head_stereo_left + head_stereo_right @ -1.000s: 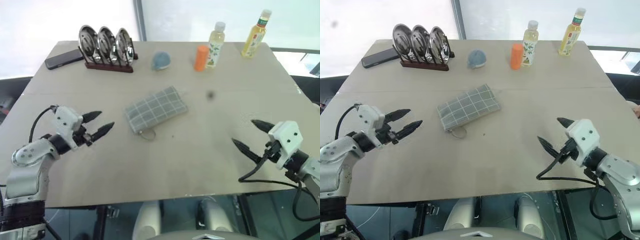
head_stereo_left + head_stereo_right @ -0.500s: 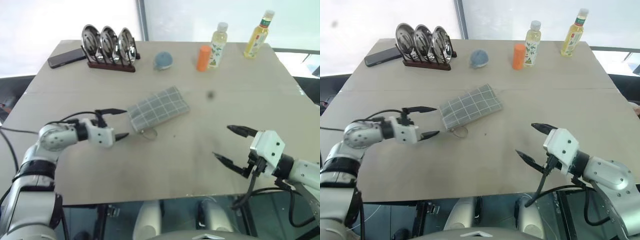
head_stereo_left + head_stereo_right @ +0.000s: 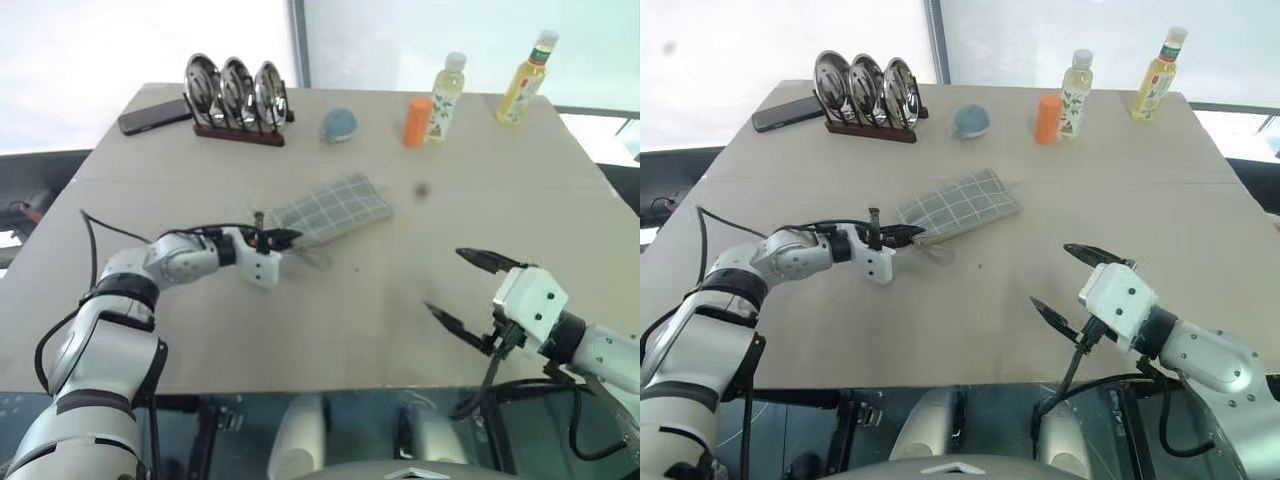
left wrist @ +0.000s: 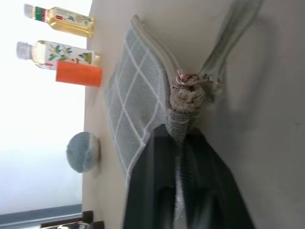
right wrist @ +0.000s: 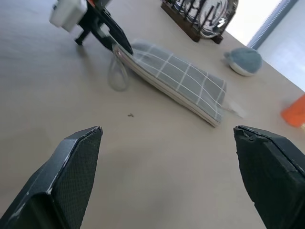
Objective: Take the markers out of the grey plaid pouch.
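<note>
The grey plaid pouch lies flat near the middle of the table, with a thin loop at its near end. My left gripper reaches in from the left and is shut on that near corner. In the left wrist view both black fingers pinch the fabric just below the small metal ring pull. The markers are hidden. Toward the front right, my right gripper hovers open and holds nothing, well apart from the pouch.
At the back of the table stand a rack of three metal plates, a dark phone, a round blue-grey object, an orange cylinder and two bottles. The table's front edge is close below both arms.
My left arm swung right and forward to the pouch, its wrist rolled, and its fingers went from open to shut on the pouch's near corner. The right gripper has moved a little left, toward the middle of the table, and stayed open.
</note>
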Controlling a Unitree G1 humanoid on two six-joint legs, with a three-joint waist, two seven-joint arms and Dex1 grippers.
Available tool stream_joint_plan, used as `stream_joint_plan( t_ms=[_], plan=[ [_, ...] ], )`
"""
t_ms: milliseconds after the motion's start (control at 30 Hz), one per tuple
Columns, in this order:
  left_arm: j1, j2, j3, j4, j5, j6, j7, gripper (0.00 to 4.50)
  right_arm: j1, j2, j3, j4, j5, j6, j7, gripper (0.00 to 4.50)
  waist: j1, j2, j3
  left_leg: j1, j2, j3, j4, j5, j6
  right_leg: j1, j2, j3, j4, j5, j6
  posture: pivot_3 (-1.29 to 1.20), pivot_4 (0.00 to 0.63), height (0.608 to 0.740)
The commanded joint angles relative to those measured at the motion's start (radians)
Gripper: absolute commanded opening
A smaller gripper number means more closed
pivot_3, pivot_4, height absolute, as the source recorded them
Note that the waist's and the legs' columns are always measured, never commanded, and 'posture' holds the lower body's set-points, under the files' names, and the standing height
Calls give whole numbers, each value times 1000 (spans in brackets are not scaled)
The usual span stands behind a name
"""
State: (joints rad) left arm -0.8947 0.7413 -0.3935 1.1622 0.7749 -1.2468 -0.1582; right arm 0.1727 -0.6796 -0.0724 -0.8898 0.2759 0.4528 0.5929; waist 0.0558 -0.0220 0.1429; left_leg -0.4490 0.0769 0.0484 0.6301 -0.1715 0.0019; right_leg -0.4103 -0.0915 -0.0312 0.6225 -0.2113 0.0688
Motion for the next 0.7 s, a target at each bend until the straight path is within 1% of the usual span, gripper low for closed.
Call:
stream_joint_plan(
  t_ms=[33, 100, 133, 167, 200, 233, 267, 300, 367, 433, 533, 567, 700],
  plan=[
    [-28, -50, 46, 44, -177, -33, -100, 80, -43, 5, 4, -71, -14, 69, -59, 4500, 3, 0, 0, 0, 0, 0, 0, 0, 0, 0, 0, 0, 0, 0, 0, 0, 150, 740],
    [0, -125, 125, -5, -474, 59, -345, 80, -76, 10, 9, -89, -8, 136, -93, 4500, 6, -1, 1, -1, 0, 0, 2, 0, 0, 0, 0, 0, 0, 0, 0, 0, 150, 740],
    [14, -149, 152, -36, -579, 108, -439, 80, -87, 12, 11, -95, -3, 158, -102, 4500, 7, -1, 1, -3, 0, -1, 3, 0, 0, -1, 0, -1, 0, 0, -1, 0, 150, 740],
    [46, -181, 177, -154, -728, 230, -534, 80, -112, 23, 9, -100, 26, 228, -123, 4500, 5, -1, 1, -4, 0, -1, 4, 0, 0, -1, 0, 0, 0, 1, -2, 0, 150, 740],
    [79, -205, 197, -277, -845, 357, -600, 80, -137, 34, 9, -104, 47, 284, -141, 4500, 1, -2, 1, -5, 0, 0, 5, -1, 2, -2, -1, 0, 0, 3, -5, 0, 150, 740],
    [119, -226, 211, -422, -953, 505, -645, 80, -168, 57, 8, -105, 81, 340, -158, 4500, -7, -2, 1, -6, 0, 0, 6, 1, 8, -2, -1, 0, 0, 3, -5, 0, 150, 740],
    [152, -238, 224, -532, -1023, 620, -674, 80, -192, 74, 8, -107, 105, 383, -171, 4500, -17, -3, 1, -7, 0, -1, 6, 0, 9, -2, -1, 0, 0, 3, -5, 0, 150, 740],
    [195, -250, 230, -656, -1076, 739, -667, 80, -227, 104, -7, -106, 163, 462, -184, 4500, -23, -3, 1, -8, 0, -1, 6, 0, 9, -2, -1, 1, 0, 3, -5, 0, 150, 740],
    [284, -268, 233, -869, -1136, 928, -627, 80, -296, 150, -36, -101, 261, 564, -195, 4500, -44, -3, 1, -8, 0, -2, 6, 0, 10, -1, 1, 1, 2, 3, -4, 0, 150, 740],
    [358, -286, 239, -1007, -1166, 1052, -583, 80, -369, 197, -93, -88, 382, 670, -212, 4500, -51, -3, 2, -5, 0, -1, 5, 0, 10, -1, 3, 3, 3, 4, -1, 0, 150, 740],
    [437, -311, 247, -1106, -1157, 1144, -539, 80, -421, 238, -174, -55, 596, 780, -216, 4500, -57, -3, 1, -1, 2, -2, 3, 0, 10, 2, 4, 3, 4, 4, 0, 0, 150, 740],
    [462, -321, 247, -1132, -1153, 1166, -529, 80, -424, 245, -190, -43, 664, 804, -222, 4500, -56, -3, 1, 0, 2, -2, 3, 0, 10, 2, 5, 3, 4, 2, -3, 0, 150, 740],
    [522, -357, 253, -1196, -1136, 1223, -490, 80, -461, 299, -185, 10, 821, 846, -331, 4500, -53, -3, 1, 1, 2, -2, 4, 0, 10, 3, 4, 3, 2, 2, -4, 0, 150, 740]
  ],
)
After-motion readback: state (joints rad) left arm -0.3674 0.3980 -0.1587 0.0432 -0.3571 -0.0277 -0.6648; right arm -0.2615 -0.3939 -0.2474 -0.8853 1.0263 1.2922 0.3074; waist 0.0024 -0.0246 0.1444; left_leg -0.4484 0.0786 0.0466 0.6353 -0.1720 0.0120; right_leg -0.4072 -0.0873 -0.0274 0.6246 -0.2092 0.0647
